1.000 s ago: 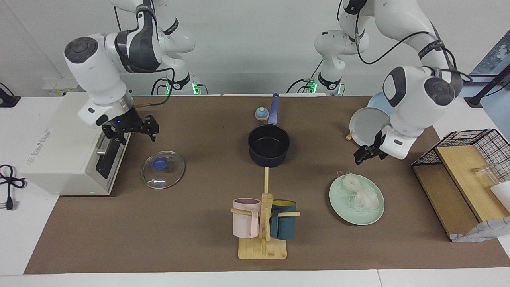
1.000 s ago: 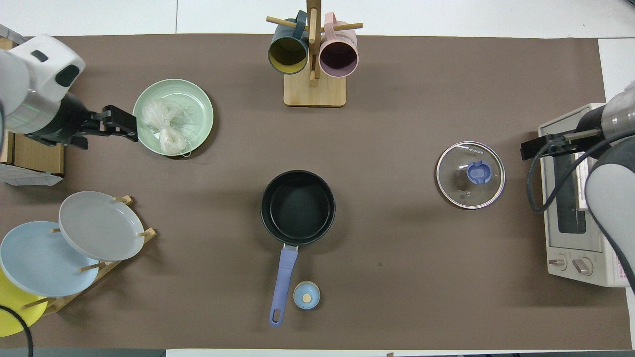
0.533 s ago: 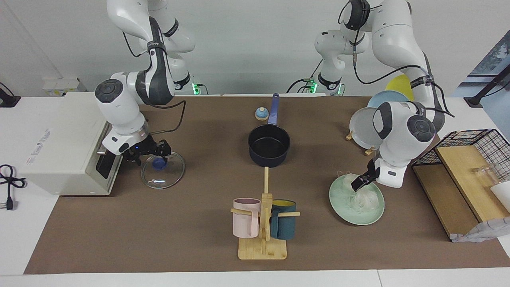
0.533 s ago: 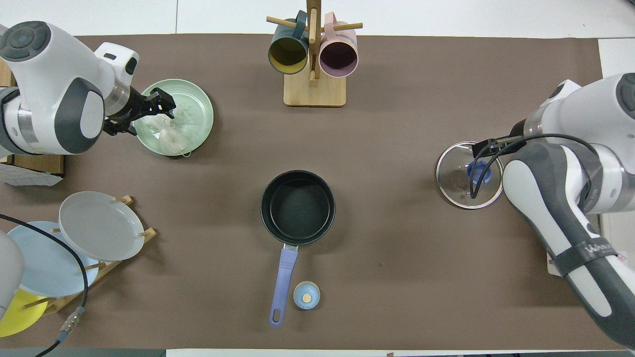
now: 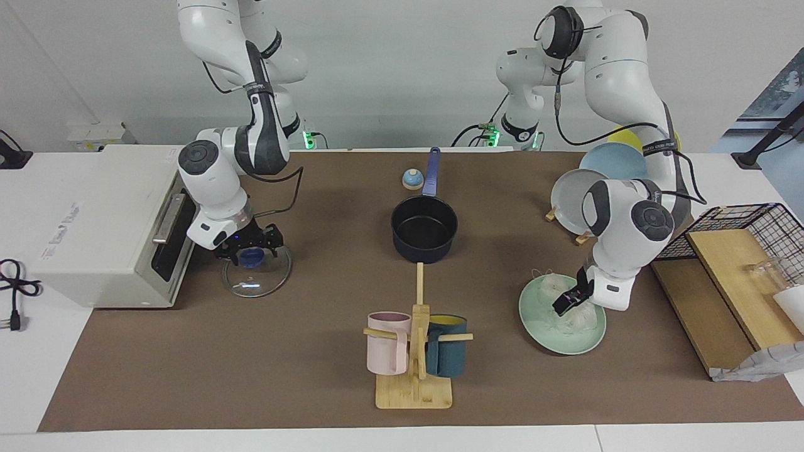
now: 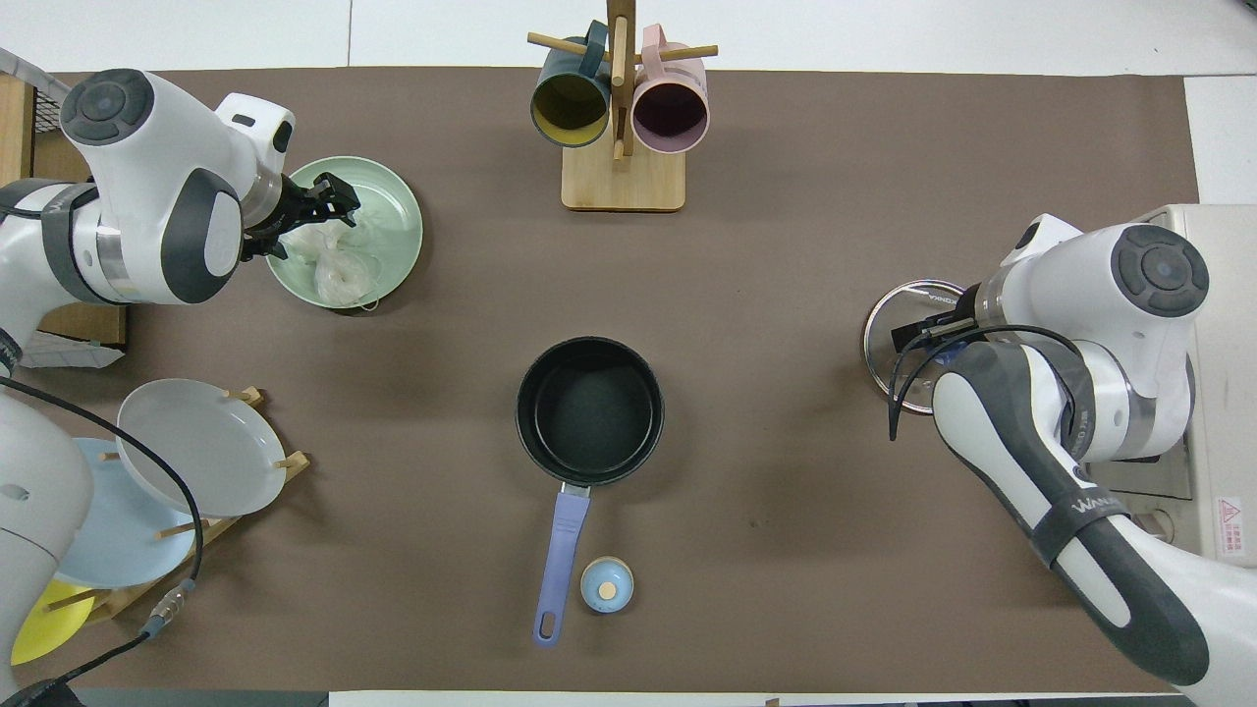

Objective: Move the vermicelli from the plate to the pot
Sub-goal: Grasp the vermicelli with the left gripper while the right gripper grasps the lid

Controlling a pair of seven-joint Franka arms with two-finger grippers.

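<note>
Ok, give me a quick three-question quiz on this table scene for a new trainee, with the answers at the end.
1. True or false: the vermicelli is already in the pot.
2. Which gripper is down at the plate? A) left gripper B) right gripper
3. Fill in: the right gripper is at the blue knob of the glass ____.

Key:
1. False. The pot is empty and the vermicelli lies on the plate.
2. A.
3. lid, which rests on the table beside the toaster oven.
</note>
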